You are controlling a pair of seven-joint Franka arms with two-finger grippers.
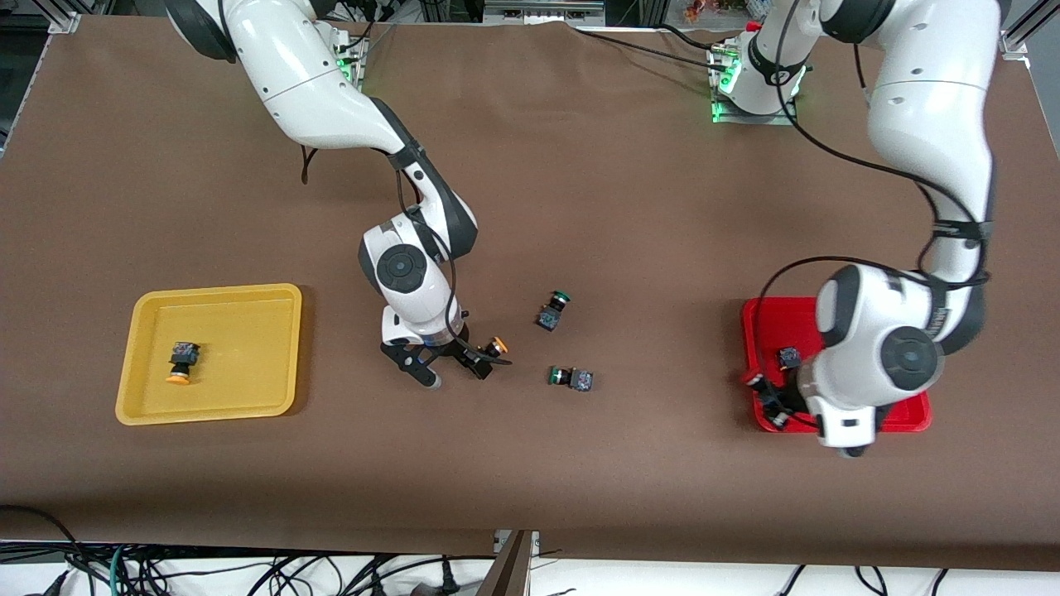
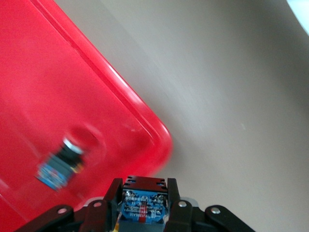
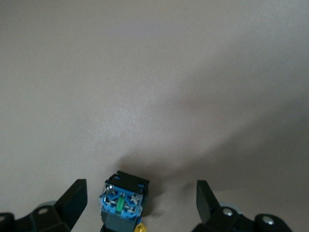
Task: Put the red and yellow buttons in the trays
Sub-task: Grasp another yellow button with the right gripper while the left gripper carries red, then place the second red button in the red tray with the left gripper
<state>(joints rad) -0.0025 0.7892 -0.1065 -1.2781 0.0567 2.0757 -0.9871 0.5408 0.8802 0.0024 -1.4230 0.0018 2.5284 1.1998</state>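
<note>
My right gripper (image 1: 455, 372) is open and low over the table, round an orange-yellow-capped button (image 1: 495, 346). In the right wrist view this button (image 3: 123, 200) lies between the open fingers (image 3: 75, 200), nearer to one of them. My left gripper (image 1: 766, 397) is over the red tray (image 1: 758, 319) and is shut on a red-capped button (image 1: 752, 379). The left wrist view shows that button's blue back (image 2: 145, 203) clamped between the fingers (image 2: 114, 191) above the red tray (image 2: 58, 72). Another button (image 1: 787, 358) lies in the red tray (image 2: 60, 164). The yellow tray (image 1: 248, 306) holds one yellow-capped button (image 1: 180, 362).
Two green-capped buttons lie on the brown table between the arms, one (image 1: 553, 310) farther from the front camera and one (image 1: 571, 378) nearer. The yellow tray is toward the right arm's end, the red tray toward the left arm's end.
</note>
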